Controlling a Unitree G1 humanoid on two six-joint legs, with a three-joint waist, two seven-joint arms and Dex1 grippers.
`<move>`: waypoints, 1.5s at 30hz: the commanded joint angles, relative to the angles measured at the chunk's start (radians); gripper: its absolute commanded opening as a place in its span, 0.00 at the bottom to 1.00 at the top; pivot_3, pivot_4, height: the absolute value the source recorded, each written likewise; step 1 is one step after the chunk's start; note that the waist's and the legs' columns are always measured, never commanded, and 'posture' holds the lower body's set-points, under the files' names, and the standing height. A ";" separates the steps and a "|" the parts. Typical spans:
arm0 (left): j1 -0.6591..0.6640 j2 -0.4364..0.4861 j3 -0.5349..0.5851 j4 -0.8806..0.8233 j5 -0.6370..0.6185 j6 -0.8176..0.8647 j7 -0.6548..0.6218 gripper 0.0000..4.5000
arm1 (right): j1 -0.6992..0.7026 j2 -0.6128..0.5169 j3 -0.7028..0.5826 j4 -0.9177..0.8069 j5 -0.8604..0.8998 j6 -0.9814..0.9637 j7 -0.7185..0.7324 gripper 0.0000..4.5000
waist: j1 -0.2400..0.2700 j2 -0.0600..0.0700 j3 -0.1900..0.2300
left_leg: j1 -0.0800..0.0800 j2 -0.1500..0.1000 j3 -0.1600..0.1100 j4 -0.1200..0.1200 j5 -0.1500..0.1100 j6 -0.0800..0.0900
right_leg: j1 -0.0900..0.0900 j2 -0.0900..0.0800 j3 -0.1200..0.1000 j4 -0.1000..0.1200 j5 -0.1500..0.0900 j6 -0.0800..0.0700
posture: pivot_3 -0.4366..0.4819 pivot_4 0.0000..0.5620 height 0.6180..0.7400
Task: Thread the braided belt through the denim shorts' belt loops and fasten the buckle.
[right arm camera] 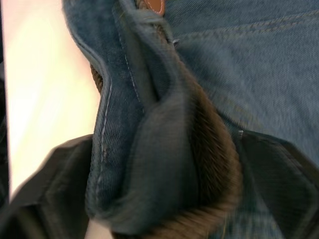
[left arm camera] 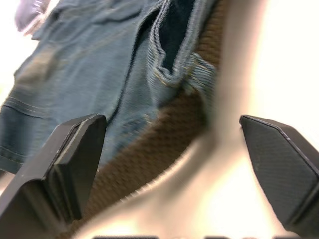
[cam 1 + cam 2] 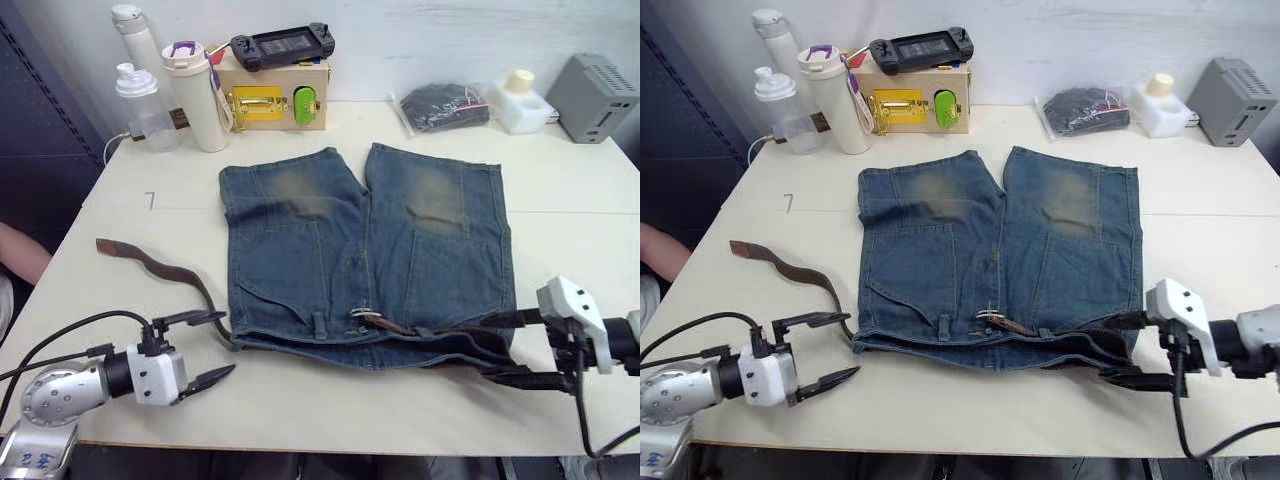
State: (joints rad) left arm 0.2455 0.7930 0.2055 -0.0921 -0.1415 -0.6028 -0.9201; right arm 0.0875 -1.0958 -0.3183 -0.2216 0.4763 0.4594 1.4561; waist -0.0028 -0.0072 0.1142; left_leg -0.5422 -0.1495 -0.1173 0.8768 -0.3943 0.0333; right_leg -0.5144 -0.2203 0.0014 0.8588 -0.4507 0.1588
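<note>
The left gripper hovers just off the near-left corner of the waistband, its fingers spread wide and empty; the left wrist view shows the woven strap lying between them, untouched. The right gripper sits at the near-right corner, its fingers apart on either side of a bunched fold of waistband and belt, as the right wrist view shows; whether they press on that fold cannot be determined.

The braided belt runs along the near waistband of the denim shorts. Its free tail curls out to the left across the table, ending in the smooth leather tip. The buckle lies at the centre front, near a belt loop.

Handling judgement: the strap is light, limp and textured, so it offers good friction but buckles if pushed. Take hold close to the leather tip, the stiffest section, and pull it through. The denim is soft and slides on the table; pin the waistband beside each loop.

Bottles, a wooden box and a handheld console stand at the far edge.
</note>
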 commanded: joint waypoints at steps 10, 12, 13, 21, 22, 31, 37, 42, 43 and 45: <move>-0.276 0.208 0.076 -0.142 -0.584 0.787 -0.071 0.99 | -0.439 -0.009 0.028 0.129 0.220 0.216 -0.066 1.00 | 0.001 0.005 0.005 | -0.001 0.001 -0.001 0.000 0.001 0.000 | 0.000 0.002 0.000 -0.004 0.000 0.000 | 0.48 0.27 0.22; -0.442 0.162 -0.007 -0.085 -0.536 0.871 -0.021 0.99 | -0.563 0.059 0.160 0.186 0.086 0.208 -0.189 1.00 | -0.002 0.003 0.005 | -0.001 0.001 -0.002 0.000 0.001 -0.001 | 0.001 0.002 -0.001 -0.004 0.000 0.000 | 0.48 0.27 0.22; -0.503 0.138 -0.044 -0.059 -0.504 0.897 -0.002 0.99 | -0.608 0.085 0.217 0.216 0.022 0.200 -0.241 1.00 | -0.005 0.003 0.004 | -0.001 0.001 -0.002 0.000 0.001 -0.001 | 0.001 0.002 -0.001 -0.004 0.000 0.000 | 0.48 0.27 0.22; -0.691 -0.040 -0.306 0.219 -0.191 0.865 0.028 0.99 | -0.752 0.223 0.455 0.396 -0.230 0.212 -0.434 1.00 | -0.029 0.002 0.004 | -0.001 -0.002 -0.004 -0.003 0.000 -0.001 | -0.003 0.001 0.000 0.006 0.000 0.001 | 0.48 0.27 0.22; -0.709 -0.064 -0.330 0.272 -0.152 0.848 0.040 0.99 | -0.751 0.229 0.481 0.407 -0.256 0.208 -0.440 1.00 | -0.029 0.002 0.004 | -0.001 -0.002 -0.004 -0.004 0.000 -0.001 | -0.003 0.001 0.000 0.006 0.001 0.001 | 0.48 0.27 0.22; -0.739 -0.099 -0.401 0.403 -0.007 0.749 -0.009 0.64 | -0.728 0.272 0.564 0.420 -0.328 0.268 -0.446 0.52 | -0.026 -0.009 -0.007 | 0.011 -0.002 -0.005 -0.004 0.000 -0.003 | 0.006 0.002 0.001 0.009 0.000 0.001 | 0.48 0.27 0.22; -0.755 -0.101 -0.417 0.447 0.037 0.716 -0.024 0.08 | -0.751 0.311 0.569 0.482 -0.387 0.247 -0.512 0.00 | -0.026 -0.015 -0.014 | 0.018 -0.001 -0.009 -0.004 -0.001 -0.003 | 0.015 0.003 0.000 0.005 0.000 0.001 | 0.48 0.27 0.22; -0.802 -0.122 -0.428 0.508 0.075 0.686 -0.016 0.01 | -0.765 0.345 0.544 0.493 -0.397 0.245 -0.556 0.00 | -0.026 -0.017 -0.018 | 0.020 -0.001 -0.009 -0.004 -0.001 -0.003 | 0.017 0.003 0.000 0.005 0.000 0.001 | 0.48 0.27 0.22; -0.811 -0.127 -0.430 0.520 0.082 0.675 -0.013 0.01 | -0.769 0.349 0.543 0.498 -0.402 0.241 -0.569 0.00 | -0.025 -0.018 -0.019 | 0.021 -0.001 -0.009 -0.004 -0.001 -0.003 | 0.017 0.003 0.000 0.005 0.000 0.001 | 0.48 0.27 0.22; -0.850 -0.136 -0.459 0.585 0.147 0.607 0.018 0.01 | -0.786 0.368 0.537 0.523 -0.417 0.234 -0.608 0.00 | -0.025 -0.018 -0.019 | 0.021 -0.001 -0.009 -0.004 -0.001 -0.003 | 0.018 0.003 0.000 0.005 0.000 0.001 | 0.48 0.27 0.22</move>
State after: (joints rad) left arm -0.6049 0.6537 -0.2189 0.4038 -0.0950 0.0177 -0.9492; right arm -0.6997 -0.7377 0.2132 0.2498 0.1095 0.6927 0.9078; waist -0.0276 -0.0252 0.0954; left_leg -0.5211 -0.1508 -0.1261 0.8733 -0.3950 0.0299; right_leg -0.4961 -0.2168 0.0018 0.8640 -0.4504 0.1593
